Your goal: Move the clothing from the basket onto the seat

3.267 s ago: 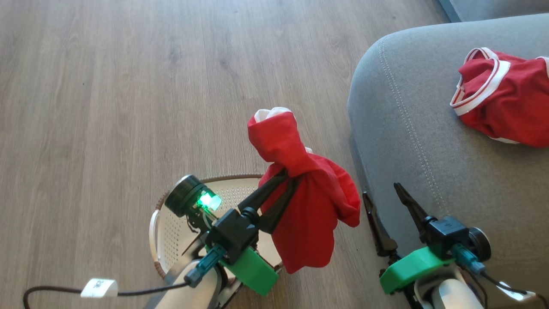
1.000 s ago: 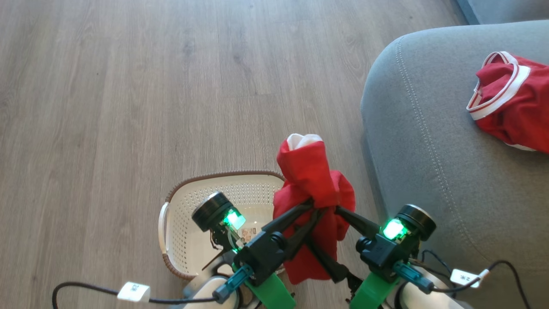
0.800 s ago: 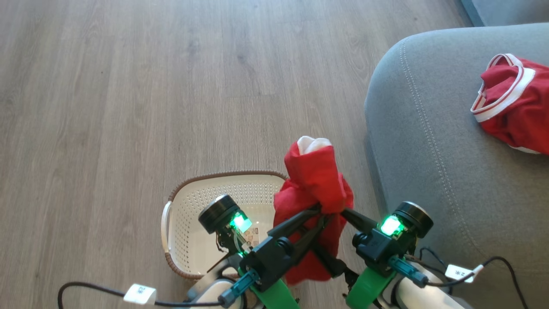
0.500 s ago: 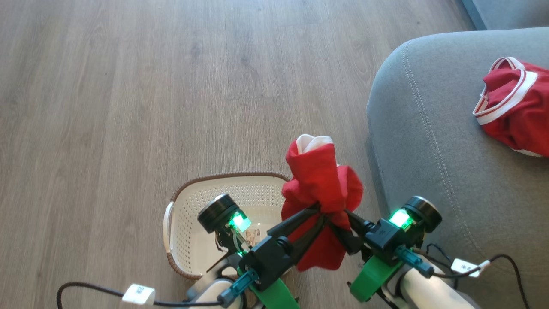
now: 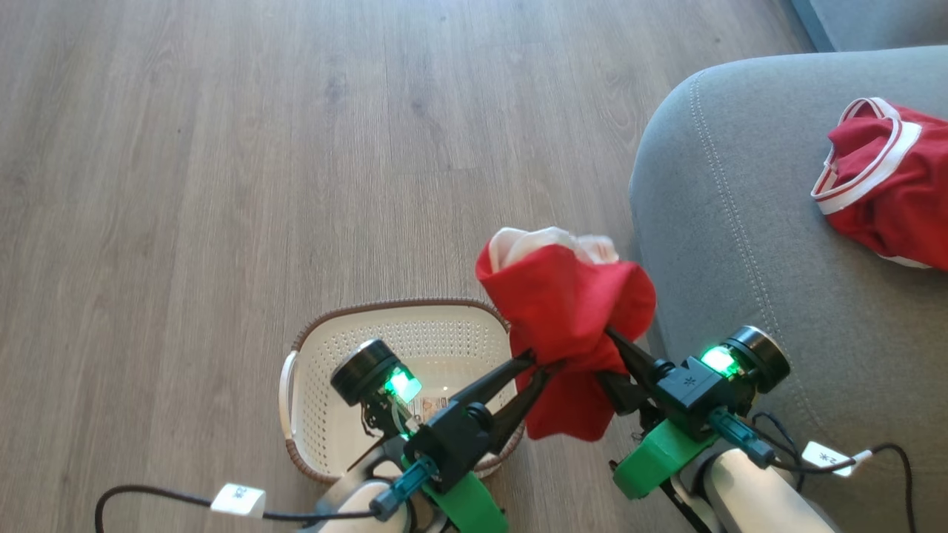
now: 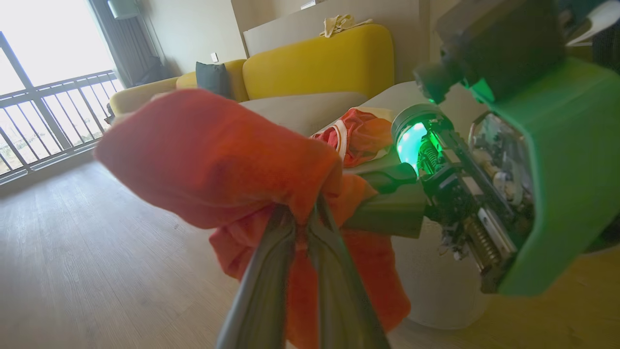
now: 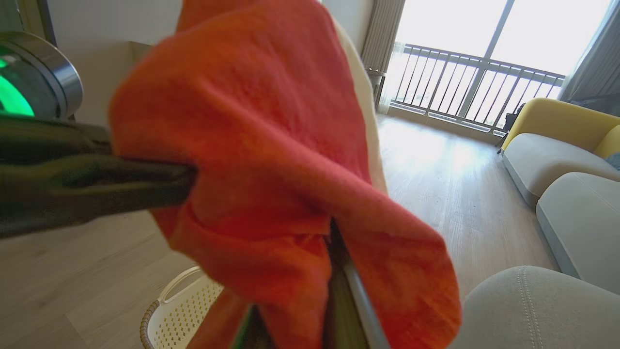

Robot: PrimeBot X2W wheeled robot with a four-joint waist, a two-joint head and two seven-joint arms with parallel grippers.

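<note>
The left gripper point(image 5: 529, 363) has its jaws clenched on a bunched fold of a red garment point(image 5: 566, 296). The right gripper point(image 5: 609, 355) has its jaws clenched on the same bunch, just beside the left one's pinch. Between them the garment hangs in the air, above the floor point(image 5: 222, 148) in the gap between the basket point(image 5: 385, 305) and the seat point(image 5: 740, 296). Its white lining shows at the top, and a loose red flap droops below the fingers.

The basket's visible floor holds a paper label point(image 5: 429, 406) and no cloth, though the left arm covers part of it. A second garment point(image 5: 881, 192), red with white trim bands, lies on the seat well to the right.

The cloth looks light, soft and limp. It will likely sag and swing from any hold, and rough handling should not harm it. A thin single layer could slide out of narrow fingers, so the thick gathered fold near the middle seems the safer place to pinch. The trailing flap may brush the seat's rounded corner on the way over.
</note>
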